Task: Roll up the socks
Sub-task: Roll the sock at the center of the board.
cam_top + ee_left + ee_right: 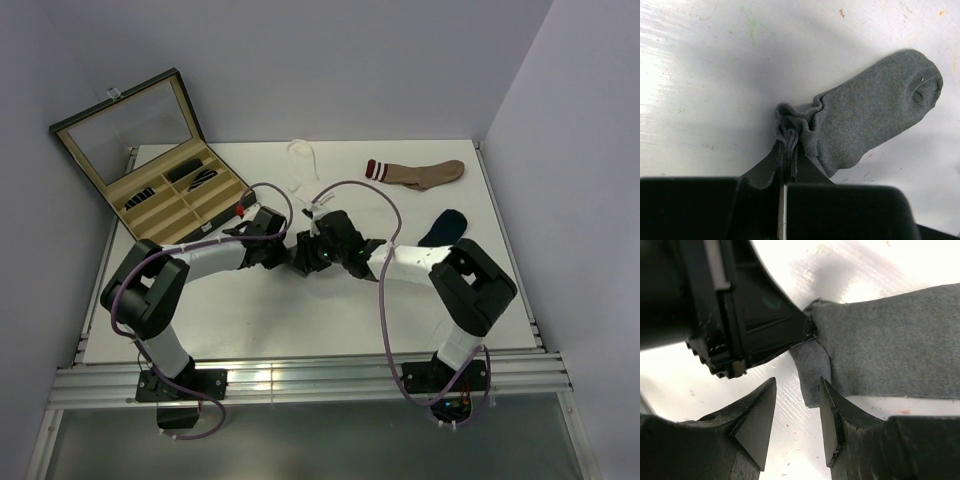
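Observation:
The dark grey sock (870, 117) lies flat on the white table, its cuff edge bunched and pinched in my left gripper (788, 145), which is shut on it. In the right wrist view the same sock (890, 340) stretches to the right. My right gripper (797, 390) is open, with a corner of the sock between its fingertips, just beside the left gripper (740, 315). In the top view both grippers, left (295, 254) and right (318, 250), meet at the table's middle and hide the grey sock. The navy sock (443, 228) and the white sock (300, 160) lie apart.
A tan long sock with red stripes (415, 173) lies at the back right. An open black case (150, 150) holding rolled dark socks stands at the back left corner. Walls close in the table at the back and right.

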